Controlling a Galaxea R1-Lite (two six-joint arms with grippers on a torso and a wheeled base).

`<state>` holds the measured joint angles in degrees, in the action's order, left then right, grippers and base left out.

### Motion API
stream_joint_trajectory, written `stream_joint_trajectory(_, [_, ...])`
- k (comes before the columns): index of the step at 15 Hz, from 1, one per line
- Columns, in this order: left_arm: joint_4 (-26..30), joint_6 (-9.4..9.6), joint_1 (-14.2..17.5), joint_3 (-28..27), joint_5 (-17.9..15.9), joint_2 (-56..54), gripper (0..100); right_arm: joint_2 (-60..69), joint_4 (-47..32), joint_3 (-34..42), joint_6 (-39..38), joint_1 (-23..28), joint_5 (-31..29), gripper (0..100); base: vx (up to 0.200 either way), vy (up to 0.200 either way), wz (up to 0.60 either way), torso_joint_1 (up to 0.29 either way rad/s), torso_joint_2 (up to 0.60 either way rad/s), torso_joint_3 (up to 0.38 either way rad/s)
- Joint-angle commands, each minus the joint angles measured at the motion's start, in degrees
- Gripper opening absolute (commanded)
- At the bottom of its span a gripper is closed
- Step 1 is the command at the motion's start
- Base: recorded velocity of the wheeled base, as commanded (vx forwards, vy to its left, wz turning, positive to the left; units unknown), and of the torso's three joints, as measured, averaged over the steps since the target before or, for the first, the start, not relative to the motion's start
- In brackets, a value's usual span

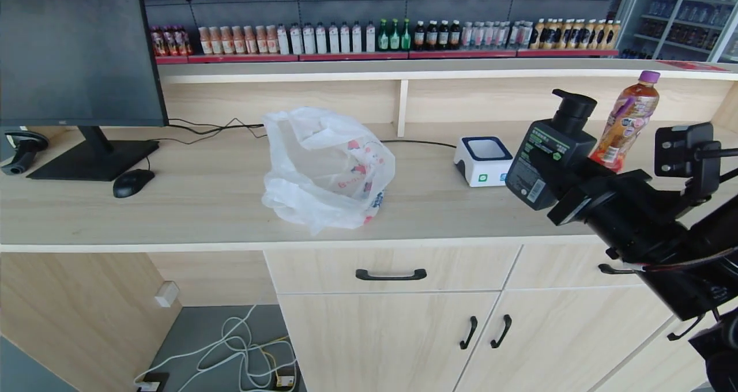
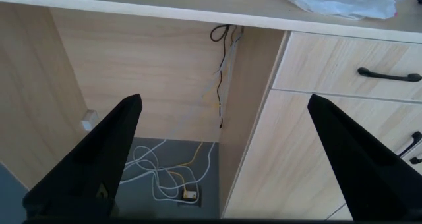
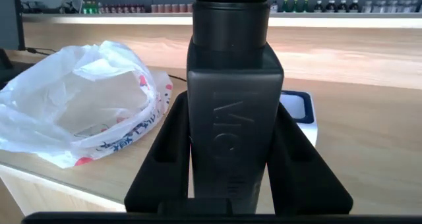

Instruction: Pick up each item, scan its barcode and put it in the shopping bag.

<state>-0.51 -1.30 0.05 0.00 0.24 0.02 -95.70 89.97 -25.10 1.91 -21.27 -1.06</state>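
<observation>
- Clamping the dark pump bottle (image 1: 548,161) from both sides, the right gripper (image 1: 554,180) holds it in the air over the right part of the counter (image 1: 202,207) — the black fingers (image 3: 165,151) press against the bottle's two flat flanks, low on its body.
- In the right wrist view the bottle (image 3: 234,85) stands upright between the fingers of the gripper (image 3: 234,165), pump end at the top.
- Seen from the head, the bottle leans a little, pump head uppermost, with a barcode label near its base turned toward the camera.
- A white scanner (image 1: 483,160) sits on the counter just to the left of the held bottle; they are close but not touching.
- Left of the scanner, the shopping bag (image 1: 326,167) lies crumpled on the counter, its mouth gaping, well apart from the bottle.
- An orange drink bottle (image 1: 627,118) with a purple cap stands behind the held bottle.
- Held slightly above counter height, the left gripper (image 2: 224,99) is spread wide with nothing between its fingers — it faces the cabinet front.
- A monitor (image 1: 81,52) and a mouse (image 1: 133,183) occupy the counter's far left.
</observation>
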Motion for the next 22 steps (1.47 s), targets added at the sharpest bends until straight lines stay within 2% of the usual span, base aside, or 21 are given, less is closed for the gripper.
stream_joint_trajectory(1, [0.0,-0.01,0.0,0.0,0.0,0.1,100,-1.0,0.0,-0.7,0.0,-0.1,0.0,0,0.0,0.2,0.0,0.002,0.0,0.007])
stream_joint_trajectory(7, [-0.1,0.25,0.0,0.0,0.0,0.1,100,-1.3,0.0,-1.5,0.0,0.3,0.0,0,0.0,0.2,0.0,0.002,0.0,0.001])
stream_joint_trajectory(10, [0.0,0.25,0.0,0.0,0.0,0.1,100,-1.3,0.0,-1.8,0.0,0.4,0.0,0,0.0,0.0,0.0,0.0,0.0,0.0])
stream_joint_trajectory(16, [0.0,0.16,0.0,0.0,0.0,0.1,100,-1.7,0.0,-3.3,0.0,0.8,0.0,0,0.2,0.0,0.0,0.0,0.0,0.005])
stream_joint_trajectory(22, [0.0,0.16,0.0,0.0,0.0,0.1,100,-2.0,0.0,-5.0,0.0,0.8,0.0,0,0.0,0.0,0.0,0.0,0.0,0.0])
